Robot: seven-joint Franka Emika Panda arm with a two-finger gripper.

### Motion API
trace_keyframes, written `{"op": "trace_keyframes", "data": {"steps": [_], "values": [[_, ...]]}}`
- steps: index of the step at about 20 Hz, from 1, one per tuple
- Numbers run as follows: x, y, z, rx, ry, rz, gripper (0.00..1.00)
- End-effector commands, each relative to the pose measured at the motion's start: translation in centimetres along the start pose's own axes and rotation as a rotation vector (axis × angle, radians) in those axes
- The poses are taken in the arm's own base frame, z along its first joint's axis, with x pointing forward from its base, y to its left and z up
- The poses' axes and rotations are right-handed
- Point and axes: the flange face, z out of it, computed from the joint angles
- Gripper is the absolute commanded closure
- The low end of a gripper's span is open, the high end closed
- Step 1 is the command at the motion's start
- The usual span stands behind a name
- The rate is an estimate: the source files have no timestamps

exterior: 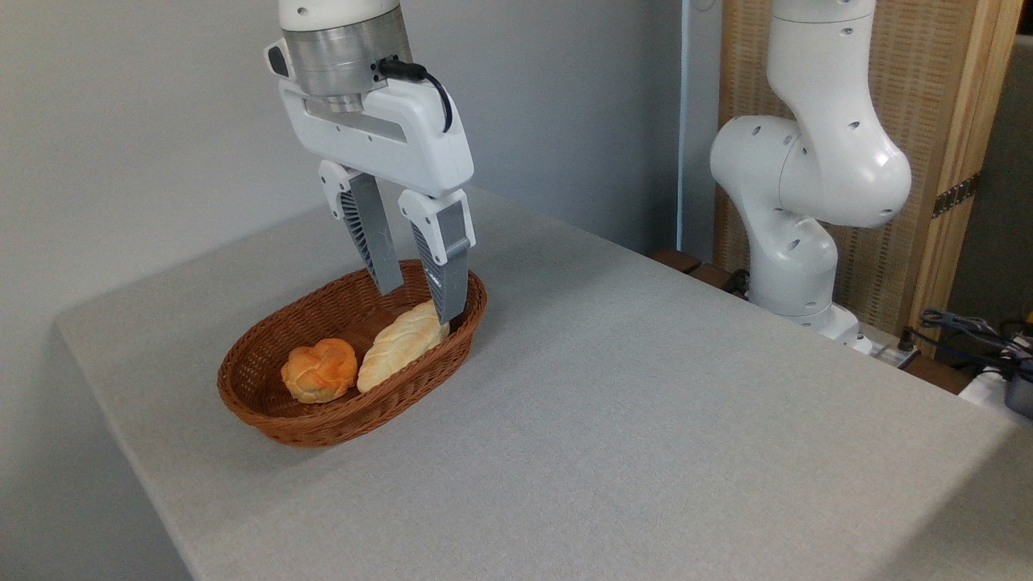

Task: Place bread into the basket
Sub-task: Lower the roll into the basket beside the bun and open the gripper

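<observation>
The bread (401, 344), a long pale braided loaf, lies inside the basket (266, 420) along its right-hand wall, its far tip pointing toward one o'clock and its near end just beside a small round orange-brown bun (319, 369) at its nine o'clock. The gripper (418, 300) hangs over the loaf's far end at twelve o'clock with its fingers spread apart, gripping nothing, the right fingertip looking level with the loaf's tip. The basket sits on the grey table (646, 420).
</observation>
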Motion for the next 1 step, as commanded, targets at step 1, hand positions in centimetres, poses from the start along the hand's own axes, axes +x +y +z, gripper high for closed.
{"op": "trace_keyframes", "data": {"steps": [1], "values": [[-0.18,0.07,-0.50,-0.005,-0.007,0.014,0.00]]}}
